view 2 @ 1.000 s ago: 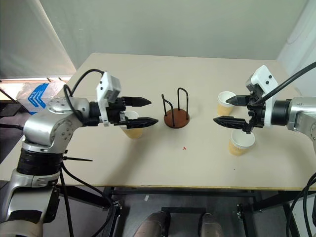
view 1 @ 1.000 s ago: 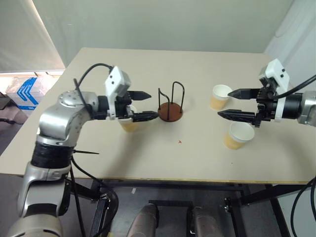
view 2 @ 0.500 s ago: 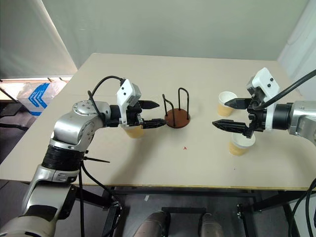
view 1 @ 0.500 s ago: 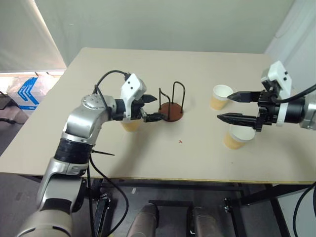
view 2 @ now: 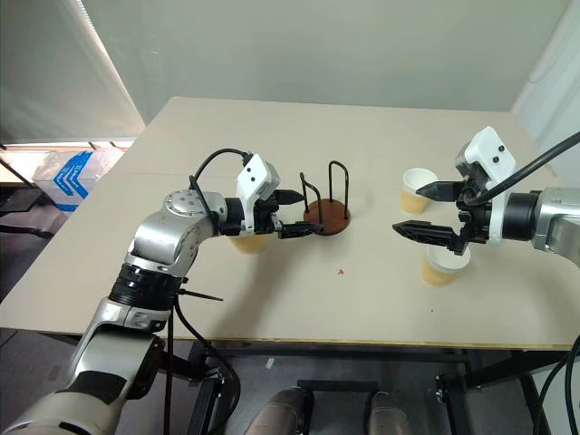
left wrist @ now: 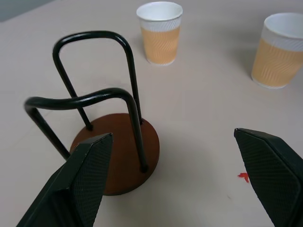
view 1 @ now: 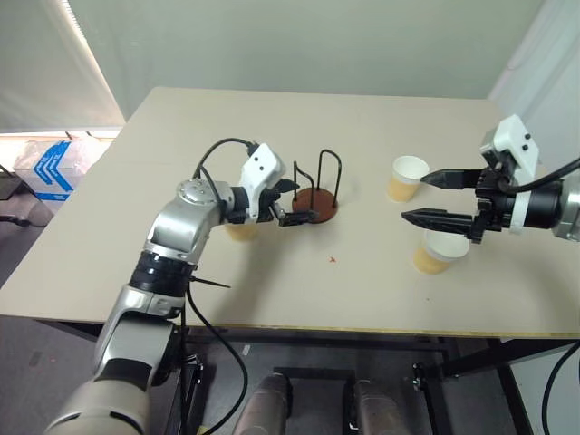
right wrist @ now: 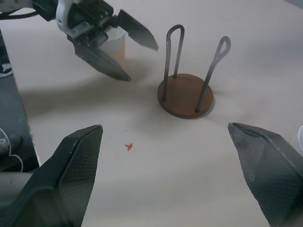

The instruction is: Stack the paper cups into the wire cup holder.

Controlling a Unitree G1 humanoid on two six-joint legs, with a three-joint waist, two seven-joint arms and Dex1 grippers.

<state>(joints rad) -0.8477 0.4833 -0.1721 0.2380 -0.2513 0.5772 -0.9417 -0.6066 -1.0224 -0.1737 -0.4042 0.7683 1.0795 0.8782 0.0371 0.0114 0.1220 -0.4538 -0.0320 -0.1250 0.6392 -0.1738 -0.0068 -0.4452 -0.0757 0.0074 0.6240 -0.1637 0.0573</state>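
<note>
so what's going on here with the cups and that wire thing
A two-armed robot is set to stack three paper cups into the wire cup holder, which is still empty. The left gripper is open beside the holder's base, with one cup just behind it. The right gripper is open and holds nothing, near the other two cups. All three cups stand on the table.

Four Views Over One Table

Head pair looked forward and down from above the table (view 1: 272, 299), taking in its whole width. Left wrist view sat low and close behind the wire cup holder (left wrist: 109, 137), facing past it toward two paper cups (left wrist: 160, 31). Right wrist view looked across from farther off at that holder and the left gripper (right wrist: 130, 54). Shared by all four: holder and surrounding tabletop
</note>
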